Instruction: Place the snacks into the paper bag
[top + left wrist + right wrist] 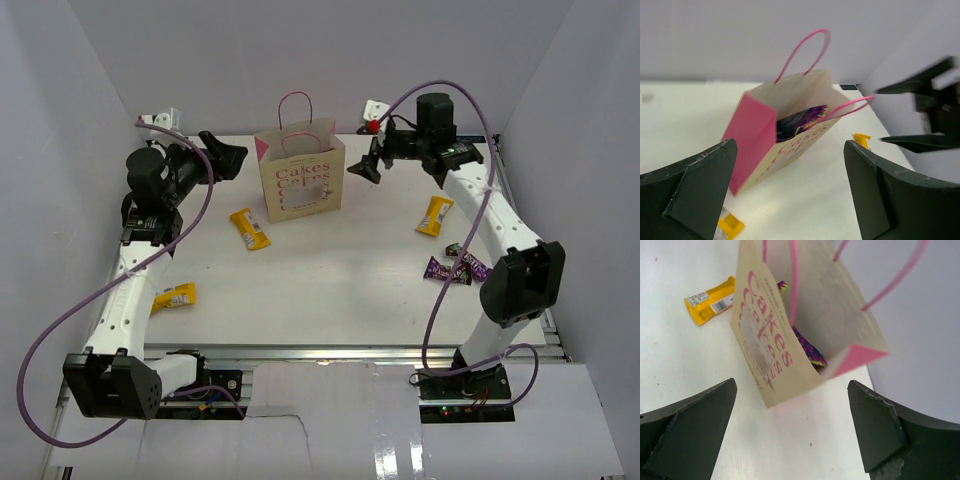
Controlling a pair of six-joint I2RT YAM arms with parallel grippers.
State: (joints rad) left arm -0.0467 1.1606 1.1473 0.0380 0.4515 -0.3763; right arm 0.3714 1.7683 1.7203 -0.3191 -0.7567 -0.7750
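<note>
The tan paper bag with "Cakes" lettering and pink handles stands upright at the back middle of the table. The purple chip bag sits inside it and also shows in the right wrist view. Yellow bars lie left of the bag's front, on the right and at the near left. Purple candy packets lie at the right. My left gripper is open and empty, left of the bag. My right gripper is open and empty, right of the bag.
White walls close in the table at the back and sides. A small white part with a red knob is mounted on the right arm at its gripper, and another white part is on the left arm at its gripper. Purple cables loop from both arms.
</note>
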